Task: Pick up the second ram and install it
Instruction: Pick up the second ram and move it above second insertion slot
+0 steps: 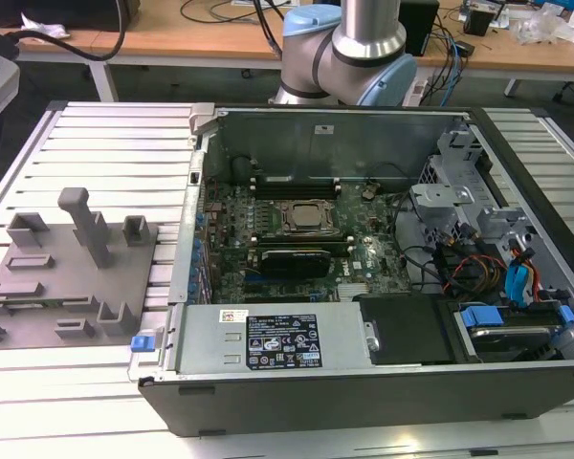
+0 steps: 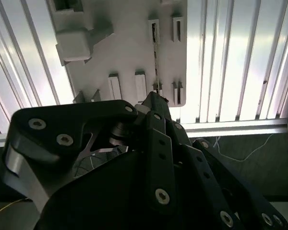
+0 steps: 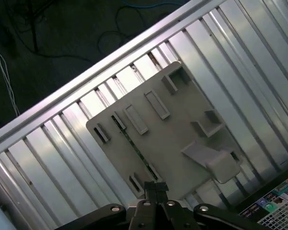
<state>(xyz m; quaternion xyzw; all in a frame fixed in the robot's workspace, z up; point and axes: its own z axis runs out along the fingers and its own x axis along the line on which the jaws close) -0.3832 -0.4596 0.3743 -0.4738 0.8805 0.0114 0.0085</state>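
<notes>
**Approach to the pick.** The gripper (image 3: pixel 156 185) hangs well above the grey fixture plate (image 3: pixel 182 129). Its fingers are closed against each other with nothing between them. In the second wrist view the gripper (image 2: pixel 152 97) likewise tapers to a single tip.

The second ram (image 3: pixel 133 146) stands on edge in the plate's slotted holders. It shows as a thin dark-green line running near one side of the plate. In the second wrist view the second ram (image 2: pixel 156 57) is a narrow streak between paired holders. In the exterior view the fixture plate (image 1: pixel 67 277) lies on the ribbed table (image 1: pixel 105 134), to the exterior view's left of the open computer case (image 1: pixel 364 382).

You may judge this as the reach, with no grasp made yet. To do it well:

- Spread the fingers wider than the board is thick before you descend.
- Turn the wrist so the pads face the stick's flat sides.
- Centre over its middle, between the holders.
- Come down straight, since a skewed entry would likely lever the thin board in its slots.

The tall post (image 3: pixel 213 160) stands well apart from the stick.
</notes>
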